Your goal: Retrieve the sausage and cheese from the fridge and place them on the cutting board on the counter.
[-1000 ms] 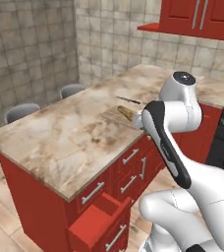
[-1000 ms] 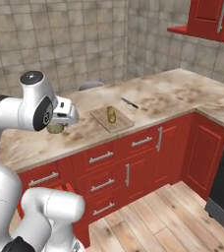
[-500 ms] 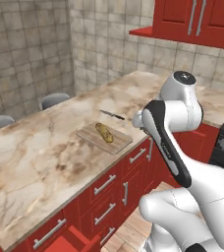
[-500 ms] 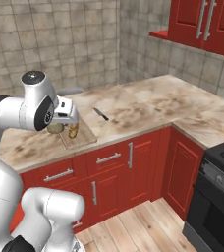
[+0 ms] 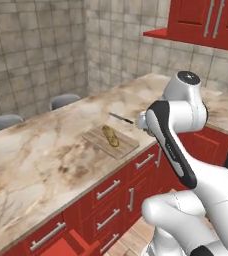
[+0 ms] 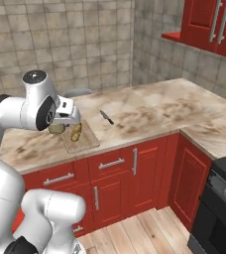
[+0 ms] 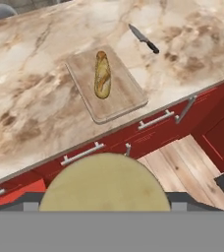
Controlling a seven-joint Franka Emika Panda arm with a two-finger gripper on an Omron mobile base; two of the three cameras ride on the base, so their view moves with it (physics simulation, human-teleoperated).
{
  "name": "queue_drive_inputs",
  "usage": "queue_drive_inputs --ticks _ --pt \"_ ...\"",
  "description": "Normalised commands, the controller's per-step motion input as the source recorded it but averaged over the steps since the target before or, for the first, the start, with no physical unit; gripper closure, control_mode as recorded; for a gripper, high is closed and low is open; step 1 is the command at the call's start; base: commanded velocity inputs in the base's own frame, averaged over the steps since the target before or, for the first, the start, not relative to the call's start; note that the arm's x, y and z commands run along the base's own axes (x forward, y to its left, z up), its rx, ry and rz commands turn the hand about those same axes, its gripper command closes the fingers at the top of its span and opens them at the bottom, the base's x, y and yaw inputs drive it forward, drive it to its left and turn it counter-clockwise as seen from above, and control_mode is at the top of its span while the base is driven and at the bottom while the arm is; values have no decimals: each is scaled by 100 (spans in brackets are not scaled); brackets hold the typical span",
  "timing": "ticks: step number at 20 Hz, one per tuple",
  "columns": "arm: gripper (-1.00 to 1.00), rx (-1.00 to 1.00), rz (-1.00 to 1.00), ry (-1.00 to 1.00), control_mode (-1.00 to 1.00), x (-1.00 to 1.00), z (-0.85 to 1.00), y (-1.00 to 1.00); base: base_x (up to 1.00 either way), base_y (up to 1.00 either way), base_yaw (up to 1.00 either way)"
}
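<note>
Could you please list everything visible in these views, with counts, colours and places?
cutting board: one, light tan, on the counter near its front edge
bread loaf: one, golden, lying on the cutting board
knife: one, dark handle, on the counter beyond the board
counter: one, beige-brown marble, on red cabinets
stools: two, grey, behind the counter
wall cabinets: red, upper right
stove: one, black, right of the cabinets
cheese: one, olive-yellow puck, held in the hand
hand: one, closed on the cheese, in the air in front of the counter
</note>
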Motion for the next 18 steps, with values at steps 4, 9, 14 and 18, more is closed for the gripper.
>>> queue_drive_inputs --ticks 4,9,14,18 --pt "100 0 0 0 100 0 0 0 51 0 30" --pt "100 0 0 0 100 0 0 0 100 -5 29" --pt "100 0 0 0 100 0 0 0 92 0 28" --pt "100 0 0 0 100 0 0 0 13 -3 19"
